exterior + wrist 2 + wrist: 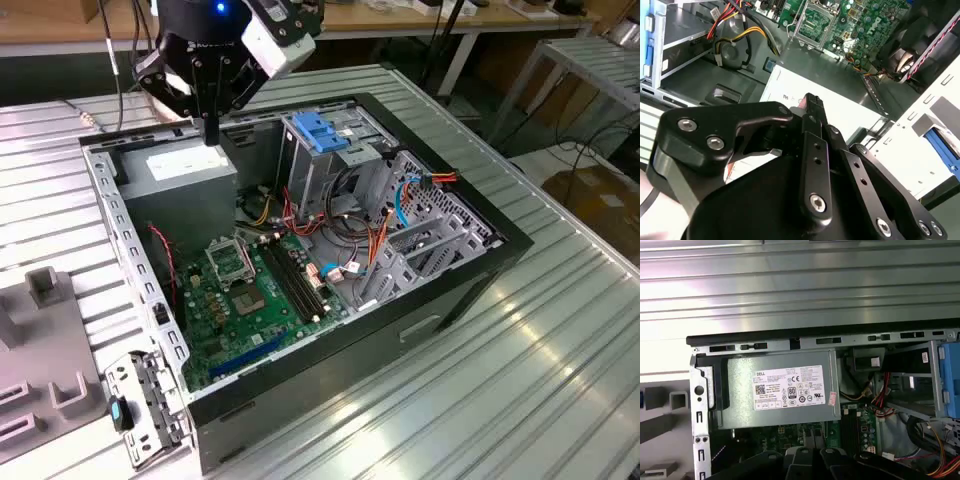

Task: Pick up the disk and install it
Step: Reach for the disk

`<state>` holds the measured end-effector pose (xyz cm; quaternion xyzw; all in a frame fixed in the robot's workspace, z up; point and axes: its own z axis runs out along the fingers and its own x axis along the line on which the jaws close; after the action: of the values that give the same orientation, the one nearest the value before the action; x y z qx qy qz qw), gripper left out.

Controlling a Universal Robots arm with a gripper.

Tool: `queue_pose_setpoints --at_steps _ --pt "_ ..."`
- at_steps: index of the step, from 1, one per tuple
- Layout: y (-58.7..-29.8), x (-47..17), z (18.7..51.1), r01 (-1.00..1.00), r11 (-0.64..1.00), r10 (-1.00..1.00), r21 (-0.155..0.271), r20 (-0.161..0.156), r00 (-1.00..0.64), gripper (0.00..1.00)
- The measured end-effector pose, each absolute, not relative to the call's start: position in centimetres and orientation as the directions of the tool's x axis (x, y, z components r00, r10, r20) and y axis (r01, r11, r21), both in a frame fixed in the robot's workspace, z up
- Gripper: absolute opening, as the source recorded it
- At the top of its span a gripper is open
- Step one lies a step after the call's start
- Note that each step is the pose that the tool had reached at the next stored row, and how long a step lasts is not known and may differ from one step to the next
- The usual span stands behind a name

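Disk (940,145), its blue rail showing, lies outside the computer case (330,345), well apart from the claw (210,136), which hangs closed and empty above the case's grey box (780,390).

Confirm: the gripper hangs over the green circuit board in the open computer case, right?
Not the circuit board: the gripper hangs over the grey box with the white sticker in the open computer case, as the exterior view shows.

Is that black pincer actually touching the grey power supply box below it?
No. In the exterior view the pincer ends over the top of the power supply, and the second wrist view looks along it; it hangs clear above the box.
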<state>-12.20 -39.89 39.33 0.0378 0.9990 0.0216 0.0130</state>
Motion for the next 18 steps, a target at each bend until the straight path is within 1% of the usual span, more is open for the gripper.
queue_pose_setpoints --at_steps 18 --pt "-39.9 -13.8 39.2 0.075 0.996 0.076 0.044 -0.024 -0.997 0.11"
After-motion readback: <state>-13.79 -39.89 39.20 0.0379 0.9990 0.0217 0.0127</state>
